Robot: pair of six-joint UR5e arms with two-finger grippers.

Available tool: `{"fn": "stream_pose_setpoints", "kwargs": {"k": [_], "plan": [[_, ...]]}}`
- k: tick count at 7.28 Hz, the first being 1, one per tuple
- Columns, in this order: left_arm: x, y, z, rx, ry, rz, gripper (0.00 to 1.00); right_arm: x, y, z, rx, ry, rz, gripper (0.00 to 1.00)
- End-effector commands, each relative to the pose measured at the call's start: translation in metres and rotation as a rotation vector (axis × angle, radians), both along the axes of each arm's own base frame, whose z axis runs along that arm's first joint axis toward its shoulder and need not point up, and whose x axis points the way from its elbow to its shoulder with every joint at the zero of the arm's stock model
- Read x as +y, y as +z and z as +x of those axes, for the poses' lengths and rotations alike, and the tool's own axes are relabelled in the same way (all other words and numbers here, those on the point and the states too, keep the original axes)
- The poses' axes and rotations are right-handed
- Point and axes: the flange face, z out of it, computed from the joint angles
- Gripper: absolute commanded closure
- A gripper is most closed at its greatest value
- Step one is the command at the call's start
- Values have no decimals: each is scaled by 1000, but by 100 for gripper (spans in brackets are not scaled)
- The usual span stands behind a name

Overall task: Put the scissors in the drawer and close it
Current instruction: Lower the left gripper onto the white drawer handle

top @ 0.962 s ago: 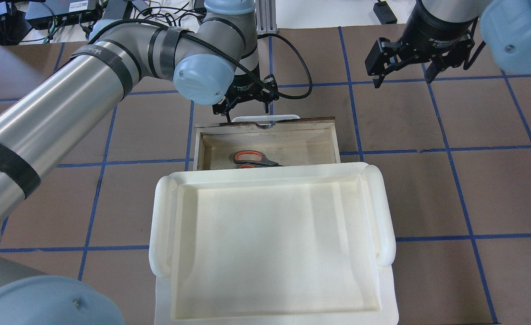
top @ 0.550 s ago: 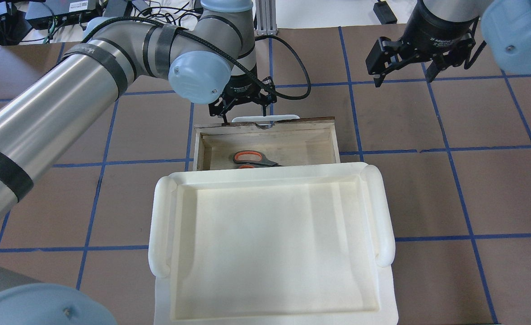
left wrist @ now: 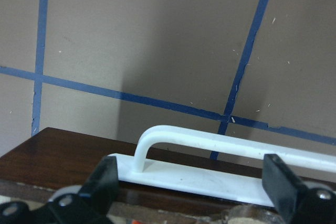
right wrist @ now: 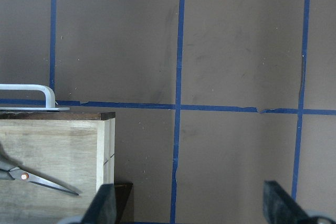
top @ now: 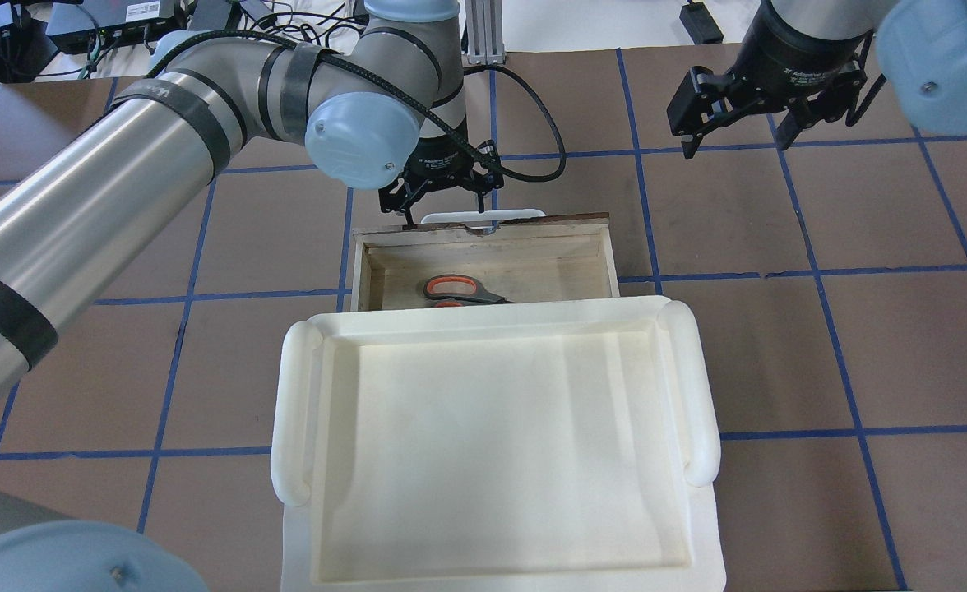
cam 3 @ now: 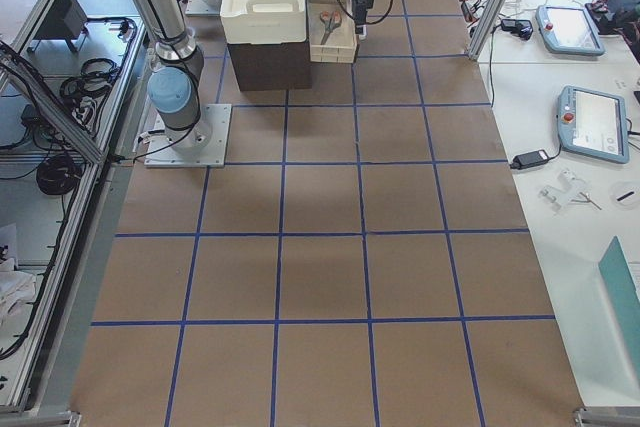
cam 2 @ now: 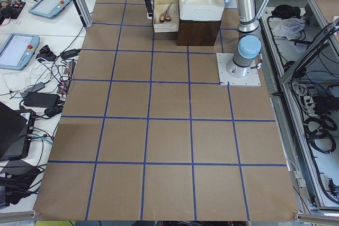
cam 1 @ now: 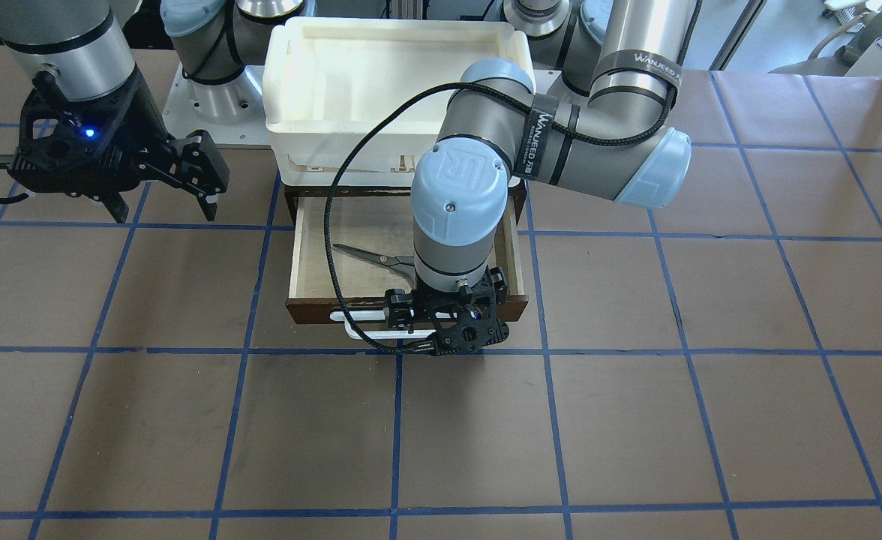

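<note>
The scissors [top: 455, 289] lie inside the open drawer [top: 483, 233], grey handles with orange-red lining, blades pointing to the robot's right. They also show in the front view [cam 1: 377, 259] and the right wrist view [right wrist: 26, 176]. The drawer's white bar handle [left wrist: 210, 141] is on its dark front. My left gripper [top: 448, 205] is open and empty, just above the drawer front and handle, fingers [left wrist: 105, 179] spread along it. My right gripper [top: 734, 144] is open and empty, hanging over the table beyond the drawer's right side.
A large white plastic tray [top: 286, 411] sits on top of the dark cabinet [cam 2: 198, 30] from which the drawer sticks out. The brown table has a blue tape grid. Cables and electronics [top: 80, 25] lie beyond its far left edge.
My left arm has shifted slightly to the left and its gripper has edged a little over the handle. The drawer, scissors and right gripper have not moved.
</note>
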Motion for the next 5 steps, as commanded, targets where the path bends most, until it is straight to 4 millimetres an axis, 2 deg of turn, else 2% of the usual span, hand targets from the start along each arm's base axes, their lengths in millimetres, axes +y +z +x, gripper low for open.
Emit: {"fn": "stream_pose_setpoints", "kwargs": {"k": [1,5], "plan": [[3,-1,1,-7,2,25,0,0,0,0,2,5,1,0],[16,3,4,-29,17,87,0,-1,0,-2,2,5,-2,0]]}}
